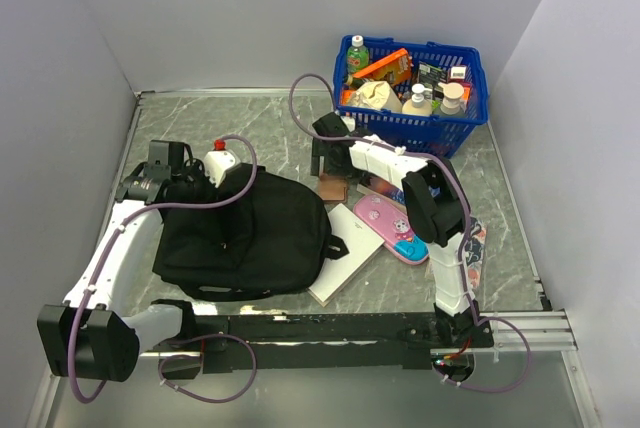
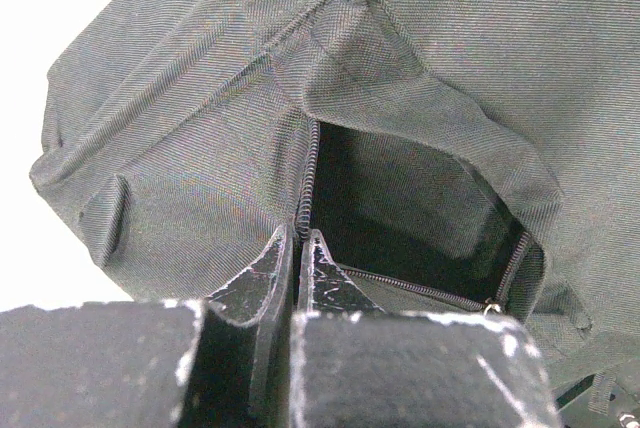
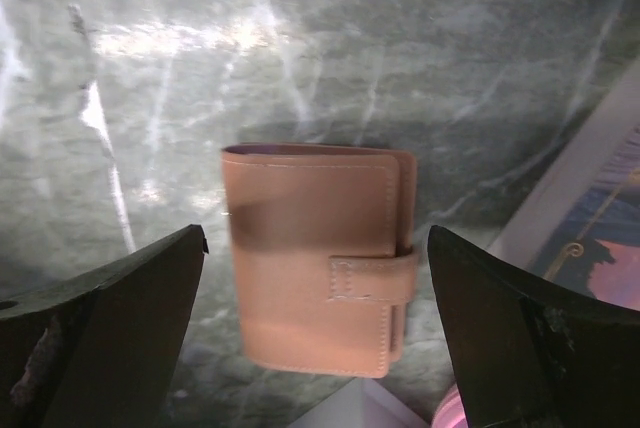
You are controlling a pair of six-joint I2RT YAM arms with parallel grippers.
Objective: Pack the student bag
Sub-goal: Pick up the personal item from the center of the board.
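Overhead, the black student bag [image 1: 250, 233] lies on the grey marble table [image 1: 230, 118], left of centre. The left gripper [image 2: 298, 243] is clamped shut on the zipper edge of its open pocket. The right gripper [image 3: 316, 238] hangs wide open over a tan leather wallet [image 3: 305, 198].

Grey marbled bench [image 1: 230, 123]. Black bag [image 1: 260, 238] lies left of centre, blue basket [image 1: 440, 133] in the far right corner. Between them are a tan wallet [image 3: 315, 258], a white book [image 1: 340, 258] against the bag, and a pink case [image 1: 388, 226] just beside the book.
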